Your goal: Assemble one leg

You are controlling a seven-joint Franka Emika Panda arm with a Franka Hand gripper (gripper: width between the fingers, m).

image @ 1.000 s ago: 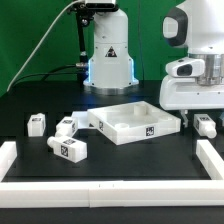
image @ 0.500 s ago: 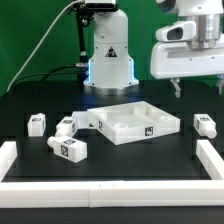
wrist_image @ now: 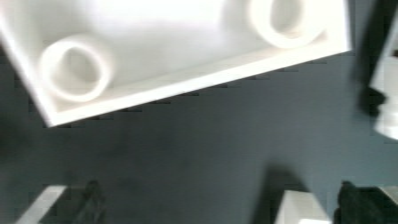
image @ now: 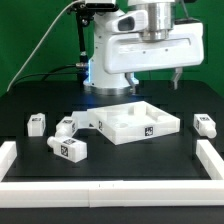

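Note:
Several legs, small white tagged pegs, lie on the black table: one point(image: 36, 124) at the exterior view's left, two point(image: 66, 127) point(image: 70, 150) beside it, and one point(image: 205, 124) at the right. The large white rimmed panel point(image: 125, 122) lies in the middle. My gripper point(image: 154, 82) hangs above the table beside the panel, open and empty. In the wrist view a corner of the panel point(wrist_image: 169, 60) with two round holes shows ahead of my gripper point(wrist_image: 199, 205), whose fingertips point(wrist_image: 329, 203) stand wide apart over bare table.
The arm's white base point(image: 108, 50) stands behind the panel. Low white rails border the table at the front point(image: 110, 190), the exterior view's left point(image: 8, 155) and right point(image: 212, 155). A white object point(wrist_image: 388, 120) shows at the wrist view's edge.
My gripper has risen from beside the leg at the exterior view's right and swung left toward the panel. That leg stays on the table.

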